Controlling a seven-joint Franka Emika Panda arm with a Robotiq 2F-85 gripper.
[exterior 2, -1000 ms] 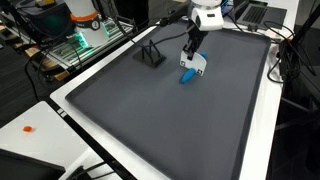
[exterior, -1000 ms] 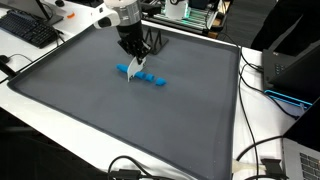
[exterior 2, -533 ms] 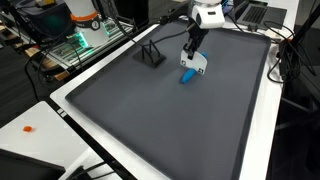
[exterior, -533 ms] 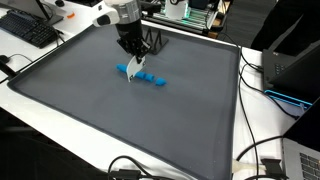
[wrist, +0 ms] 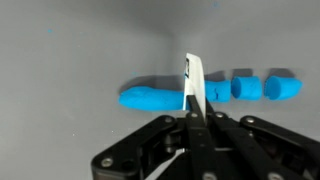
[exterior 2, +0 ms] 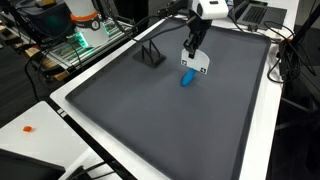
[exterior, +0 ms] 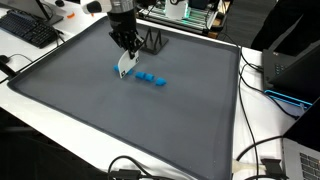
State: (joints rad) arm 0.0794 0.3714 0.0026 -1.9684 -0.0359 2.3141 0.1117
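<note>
Gripper [wrist: 195,118] fingers pinched tight on a thin white blade [wrist: 194,80], which is held upright with its edge down. The blade hangs over the blue roll [wrist: 150,98]; contact unclear. Three cut pieces [exterior: 152,79] lie in line just beside the roll. All sit on the grey mat [exterior 2: 150,120], toward the table edge with the black stand [exterior: 150,42].

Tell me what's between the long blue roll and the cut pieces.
Wrist view: the white blade held by the gripper shows between the long blue roll and the cut pieces.
</note>
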